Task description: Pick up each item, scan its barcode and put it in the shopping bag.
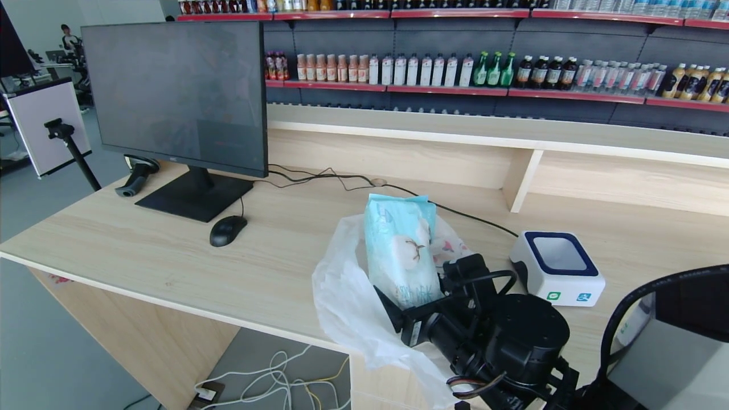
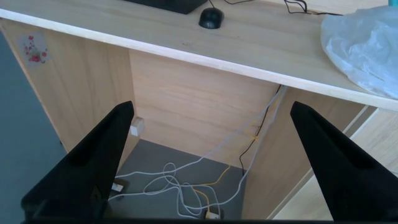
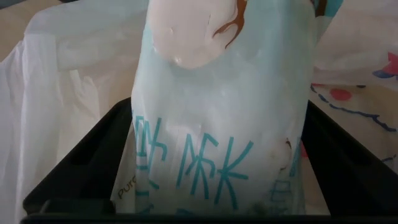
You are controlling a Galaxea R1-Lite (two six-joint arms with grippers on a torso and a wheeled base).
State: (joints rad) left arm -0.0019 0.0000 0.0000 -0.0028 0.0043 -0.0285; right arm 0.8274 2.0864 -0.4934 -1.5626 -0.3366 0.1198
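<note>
Has the right gripper (image 1: 418, 302) open nearly fully around the lower end of a pale blue, soft plastic pack of tissues (image 1: 401, 245). Has one black finger (image 3: 81, 162) at each side of the pack, not gripping it. The pack is upright, showing a printed white cotton boll on a brown stem and blue lettering lower down. It is at 6 o'clock on the pale wood-grain desk (image 1: 171, 250), among the folds of a thin, crinkled, translucent white plastic shopping bag (image 1: 342, 296) that bunches around its lower half and drapes over the near edge. Cannot tell whether it rests on the bag's bottom.

Spreads the left gripper (image 2: 211, 106) wide, with nothing between its black tapered fingers, below the desk's near edge, over loose white and yellow cables (image 2: 186, 186) on the grey floor.

At 3 o'clock from the bag, near it: a white boxy barcode scanner (image 1: 557, 267) with a dark blue rim around its window. At 10 o'clock, well apart: a black, glossy, oval mouse (image 1: 228, 230). Beyond the mouse, at 11 o'clock: a flat black monitor (image 1: 176, 94) with a dark screen, on a square foot.
</note>
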